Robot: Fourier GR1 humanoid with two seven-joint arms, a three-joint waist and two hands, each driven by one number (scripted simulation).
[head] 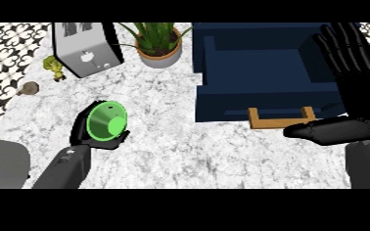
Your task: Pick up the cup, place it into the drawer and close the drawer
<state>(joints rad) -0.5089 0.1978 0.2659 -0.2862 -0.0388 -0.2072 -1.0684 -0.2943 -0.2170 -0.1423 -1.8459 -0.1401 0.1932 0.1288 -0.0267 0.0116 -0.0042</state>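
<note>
Marble-patterned white and grey counter carries everything in view, its open middle leaving a free lane between the cup and its goal. Next in size, the dark navy box-shaped drawer sits at the upper right, pulled open with its hollow facing up, and its light wooden handle points toward the robot; by my reading it stands open so the cup can go in from above. The right hand shows along the right edge beside the drawer, fingers straight and pointing up, thumb stretched out level near the handle, holding nothing; it looks to be resting, perhaps kept close for the closing push.

At the upper left a silver metal toaster has two slots on top and a small pale mark on its side, too small to read as a brand. A potted green plant in a pale round pot stands between toaster and drawer. No other writing is legible.

The left hand is curled round the bright green cup, which lies tilted with its mouth facing up, well apart from the drawer at the left centre. I judge the grasp is being made, with carrying yet to come.
</note>
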